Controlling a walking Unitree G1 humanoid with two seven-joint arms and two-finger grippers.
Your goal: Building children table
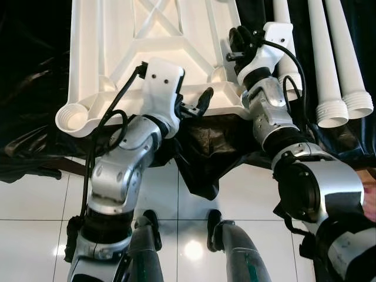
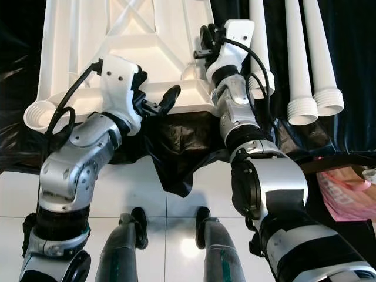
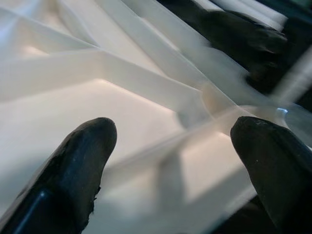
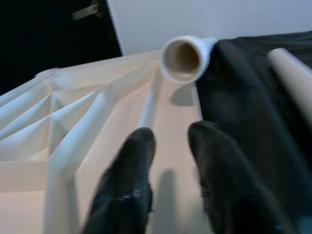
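tabletop [image 1: 147,53] upside down on black sheet [image 1: 200,158], legs [image 1: 335,64] loose beside it | left end effector [image 3: 173,161] wide over ribs | right end effector [image 4: 170,146] narrow, empty, above right edge | next: keep top steady (sockets up) before fetching leg

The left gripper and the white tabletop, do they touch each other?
Cannot tell. In the left wrist view the open left gripper hangs over the tabletop, but no contact or gap shows plainly.
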